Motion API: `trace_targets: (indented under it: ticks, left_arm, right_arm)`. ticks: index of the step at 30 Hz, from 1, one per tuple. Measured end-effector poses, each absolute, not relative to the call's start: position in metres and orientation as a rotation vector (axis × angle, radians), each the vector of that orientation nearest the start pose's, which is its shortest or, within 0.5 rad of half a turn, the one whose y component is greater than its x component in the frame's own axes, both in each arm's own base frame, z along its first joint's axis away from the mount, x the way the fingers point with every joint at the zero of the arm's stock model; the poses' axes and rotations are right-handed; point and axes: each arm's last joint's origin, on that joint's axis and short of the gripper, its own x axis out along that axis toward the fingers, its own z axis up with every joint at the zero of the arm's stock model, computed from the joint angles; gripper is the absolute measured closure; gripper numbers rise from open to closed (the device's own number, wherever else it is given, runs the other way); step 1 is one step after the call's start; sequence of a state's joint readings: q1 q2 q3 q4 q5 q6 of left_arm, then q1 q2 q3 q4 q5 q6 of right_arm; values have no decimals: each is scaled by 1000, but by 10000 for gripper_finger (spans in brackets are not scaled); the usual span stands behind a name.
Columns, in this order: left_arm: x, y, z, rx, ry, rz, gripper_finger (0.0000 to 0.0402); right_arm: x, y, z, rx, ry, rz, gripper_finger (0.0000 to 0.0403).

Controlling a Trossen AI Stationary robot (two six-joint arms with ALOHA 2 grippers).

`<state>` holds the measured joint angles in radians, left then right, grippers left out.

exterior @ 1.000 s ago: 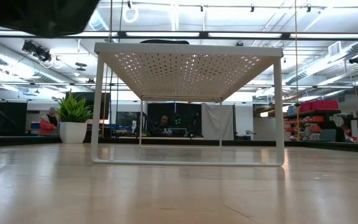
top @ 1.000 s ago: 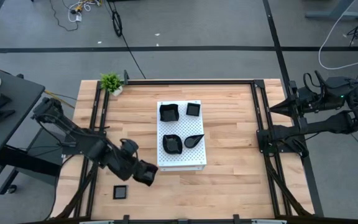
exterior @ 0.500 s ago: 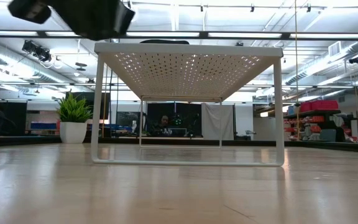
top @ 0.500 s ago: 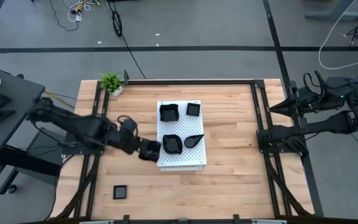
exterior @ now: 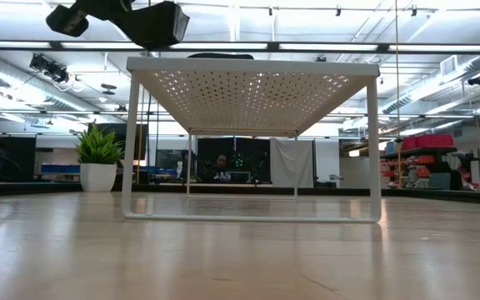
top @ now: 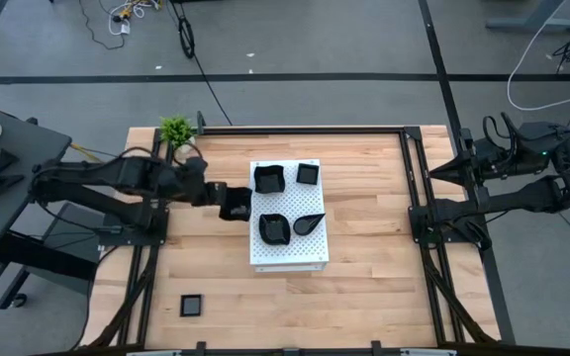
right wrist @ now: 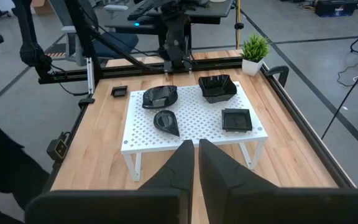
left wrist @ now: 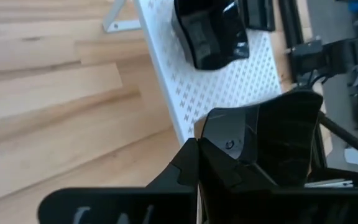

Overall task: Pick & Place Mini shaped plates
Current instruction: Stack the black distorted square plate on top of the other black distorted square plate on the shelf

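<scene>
left gripper point(top: 228, 203): clenched, raised above the table, just off the board's 9 o'clock edge; in the low view it is seen high up, above the board's left corner
held plate point(top: 238, 206): glossy black, flared rim, pinched at the left fingertips; in the left wrist view it is seen over the board's edge, clear of the surface
loose plate point(top: 192, 306): small square, flat on the wood at 7 o'clock of the board, well apart from it
plant point(top: 177, 130): at the table's far-left corner, 10 o'clock of the board
board point(top: 290, 255): white, perforated, on legs at table centre; four plates are carried on top
wavy plate point(top: 269, 179): at the board's 11 o'clock corner, nearest the held plate
square plate point(top: 308, 174): at the board's 1 o'clock corner, just beside the wavy plate, not touching
round plate point(top: 273, 227): left of board centre, toward 8 o'clock
teardrop plate point(top: 309, 223): right of board centre, just beside the round plate, tip pointed to 2 o'clock
right gripper point(right wrist: 196, 149): fingers brought together, nothing between them; parked at the table's 3 o'clock edge, well apart from the board, aimed at it
</scene>
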<state>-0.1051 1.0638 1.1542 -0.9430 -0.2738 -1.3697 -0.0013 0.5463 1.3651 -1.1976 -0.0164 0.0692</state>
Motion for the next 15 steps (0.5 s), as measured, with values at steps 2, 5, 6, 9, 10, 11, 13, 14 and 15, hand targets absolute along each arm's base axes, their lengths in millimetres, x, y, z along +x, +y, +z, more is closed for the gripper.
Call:
trace_targets:
  ticks: [2, 5, 6, 9, 10, 11, 13, 14, 15]
  left_arm:
    - [189, -7, 347, -1119, 569, 686, 395]
    - [185, 0, 351, -1105, 547, 678, 393]
    - [184, 2, 352, -1107, 539, 675, 394]
    - [182, 6, 355, -1095, 523, 652, 397]
    - [183, 7, 356, -1093, 511, 642, 397]
    - [183, 8, 358, -1089, 503, 629, 396]
    - [185, 10, 360, -1090, 486, 602, 394]
    - [186, 11, 361, -1091, 476, 581, 393]
    - [187, 11, 362, -1095, 468, 569, 393]
  right_arm:
    - [8, 0, 425, 71, 379, 2, 374]
    - [8, 0, 425, 72, 379, 2, 374]
    - [8, 0, 425, 71, 379, 2, 374]
    - [8, 0, 425, 71, 379, 2, 374]
    - [8, 0, 425, 72, 379, 2, 374]
    - [8, 0, 425, 72, 379, 2, 374]
    - [8, 0, 425, 72, 379, 2, 374]
    - [8, 0, 425, 71, 379, 2, 374]
    - [8, 0, 425, 72, 379, 2, 374]
